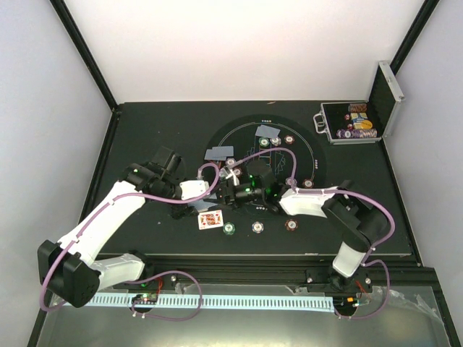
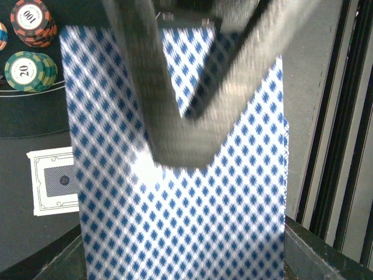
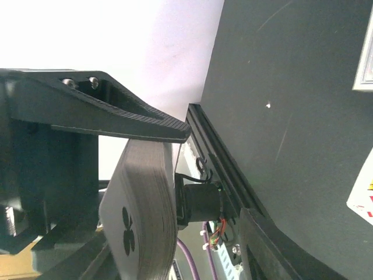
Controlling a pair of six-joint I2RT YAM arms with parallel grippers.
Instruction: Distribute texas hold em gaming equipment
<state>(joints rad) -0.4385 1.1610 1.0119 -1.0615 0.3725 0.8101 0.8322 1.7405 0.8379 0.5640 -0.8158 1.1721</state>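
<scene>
Closest to the left wrist lens: one finger of the right gripper, blurred, lying across the back of the deck of playing cards. The left gripper is clamped on the deck.

Deck count: 1. Its blue-and-white checked back faces this lens, and its long axis runs up-down in frame, along the finger.

Right wrist view: same deck seen edge-on, black club pip on the exposed face. The upper finger of the left gripper sits at the deck's edge. Right gripper's jaws partly apart; not possible to tell whether they grip.

Top view: deck held off the bench between the two grippers, mid-bench, mostly hidden by them.

Loose cards: several.
- Face-down cards: several, grey-blue backs, beyond the grippers, some tilted.
- Face-up card: 1, red court figure, near-left of the grippers, long axis roughly left-right.

Chip spots on the bench: at least 10.
- Near row, 3: green chip, pale disc, brown chip.
- Far group: 3.
- Right pair: 2.
- Just beyond the grippers: at least 2.

Silver-edged case: 1, far right, lid raised, coloured chips inside.
</scene>
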